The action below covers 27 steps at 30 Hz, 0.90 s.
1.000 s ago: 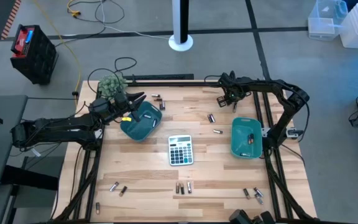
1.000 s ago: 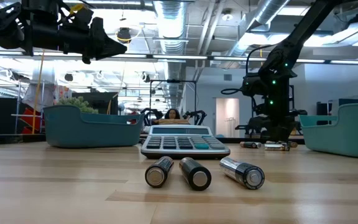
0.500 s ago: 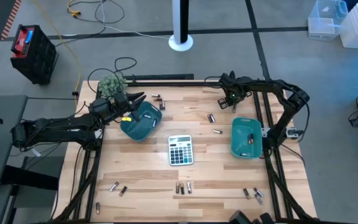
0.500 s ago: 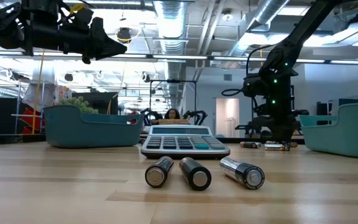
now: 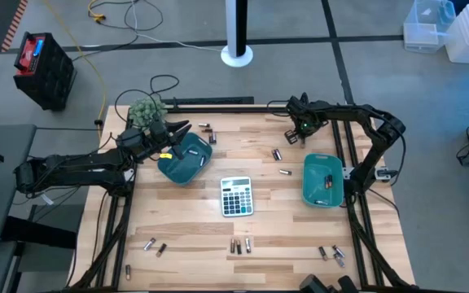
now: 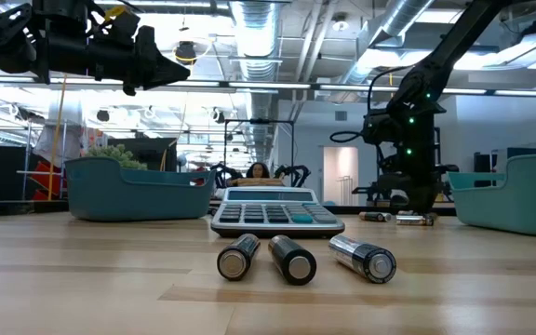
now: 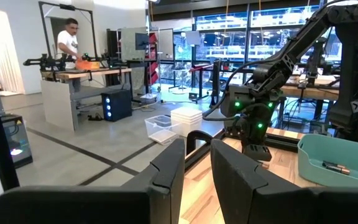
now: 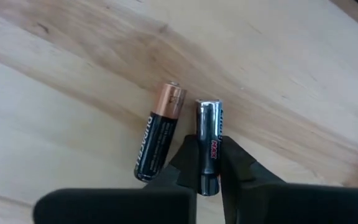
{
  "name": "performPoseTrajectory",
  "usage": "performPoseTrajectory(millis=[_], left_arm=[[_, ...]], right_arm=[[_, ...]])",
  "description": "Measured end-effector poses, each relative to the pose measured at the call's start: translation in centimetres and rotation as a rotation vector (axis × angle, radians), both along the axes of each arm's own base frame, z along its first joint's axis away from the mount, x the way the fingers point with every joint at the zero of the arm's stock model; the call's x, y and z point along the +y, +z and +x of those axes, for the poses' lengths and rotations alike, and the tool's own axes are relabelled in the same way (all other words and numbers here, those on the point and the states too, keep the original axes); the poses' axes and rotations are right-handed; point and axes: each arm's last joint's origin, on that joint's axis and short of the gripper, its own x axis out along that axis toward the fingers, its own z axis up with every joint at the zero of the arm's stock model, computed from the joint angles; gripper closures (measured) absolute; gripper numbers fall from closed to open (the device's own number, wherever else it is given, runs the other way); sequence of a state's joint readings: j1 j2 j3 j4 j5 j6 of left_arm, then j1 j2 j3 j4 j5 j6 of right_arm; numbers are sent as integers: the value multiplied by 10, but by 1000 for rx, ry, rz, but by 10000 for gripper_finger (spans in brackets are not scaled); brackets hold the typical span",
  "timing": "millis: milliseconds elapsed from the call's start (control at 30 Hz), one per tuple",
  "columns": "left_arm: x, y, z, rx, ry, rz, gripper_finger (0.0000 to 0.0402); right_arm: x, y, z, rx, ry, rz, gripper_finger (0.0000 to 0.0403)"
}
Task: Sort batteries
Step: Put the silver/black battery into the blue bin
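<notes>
Right gripper [image 8: 209, 163] clamps silver battery [image 8: 209, 144], label unreadable.

From above, I can make out the right hand [image 5: 292, 135]; it is small and dark at the back right of the surface [image 5: 202, 236]. In its wrist view, the fingers [image 8: 238, 165] cover the lower part of the silver battery [image 8: 209, 140]. The black-and-copper battery [image 8: 160, 130] beside it has print that reads DURACELL. The batteries inside the right tray [image 5: 309, 189] are just tiny specks. The left tray [image 6: 133, 191] hides what lies inside it from the low view.
</notes>
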<state>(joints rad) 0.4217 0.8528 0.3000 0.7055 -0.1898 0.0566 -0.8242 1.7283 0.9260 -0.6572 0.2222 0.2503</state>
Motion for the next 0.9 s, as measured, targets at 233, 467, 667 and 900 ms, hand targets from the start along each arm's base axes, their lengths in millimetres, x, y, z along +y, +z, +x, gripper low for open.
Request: performPoseTrajectory(millis=[233, 467, 667, 900], left_arm=[[0, 0, 0, 0, 0, 0, 326], [0, 0, 0, 0, 0, 0, 326], [0, 0, 0, 0, 0, 0, 326], [0, -1, 0, 5, 0, -2, 326]], right_arm=[[-1, 0, 0, 0, -1, -10, 375], [0, 5, 7, -10, 14, -32, 377], [2, 26, 9, -71, 24, -86, 378], [11, 56, 10, -155, 51, -182, 378]])
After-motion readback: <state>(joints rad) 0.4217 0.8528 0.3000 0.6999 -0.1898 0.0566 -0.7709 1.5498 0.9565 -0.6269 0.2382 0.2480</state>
